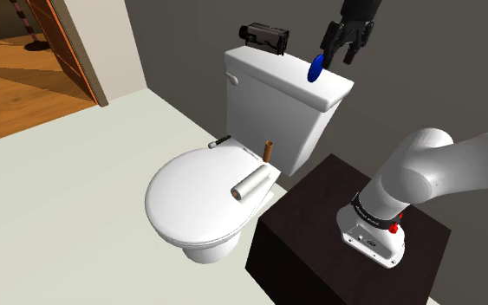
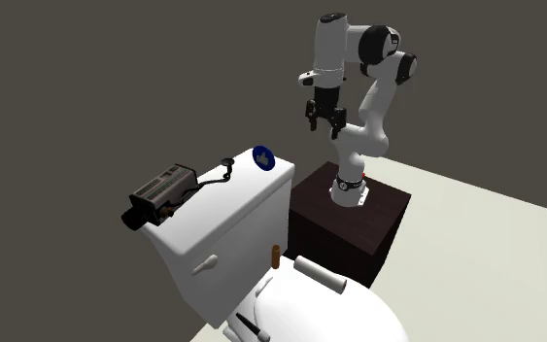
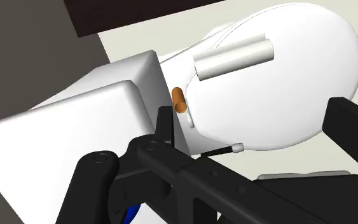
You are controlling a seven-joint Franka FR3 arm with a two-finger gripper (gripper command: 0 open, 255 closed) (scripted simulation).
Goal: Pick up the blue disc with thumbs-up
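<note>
Claw [image 1: 340,52] hangs open and empty over the toilet tank [image 1: 268,80], blue disc [image 1: 316,68] at its seven o'clock in the shoulder view, probably to line up a grab.

white toilet [image 1: 190,212] stands on pale floor [image 1: 68,199], w/ its tank [image 1: 276,121] backed against the dark wall. on the tank's flat top: black camcorder [image 1: 263,36] at one end, blue disc [image 1: 316,68] w/ white thumbs-up mark at the other end, well apart. seat lid is shut & reaches fwd from the tank. on it, just in front of the tank: small brown cylinder [image 1: 267,150], upright; thin black pen [image 1: 219,141] w/ pale tip, flat by the lid's edge. white roll [image 1: 252,182] lies on its side, farther from the tank than the cylinder, near the lid's rim.
</note>
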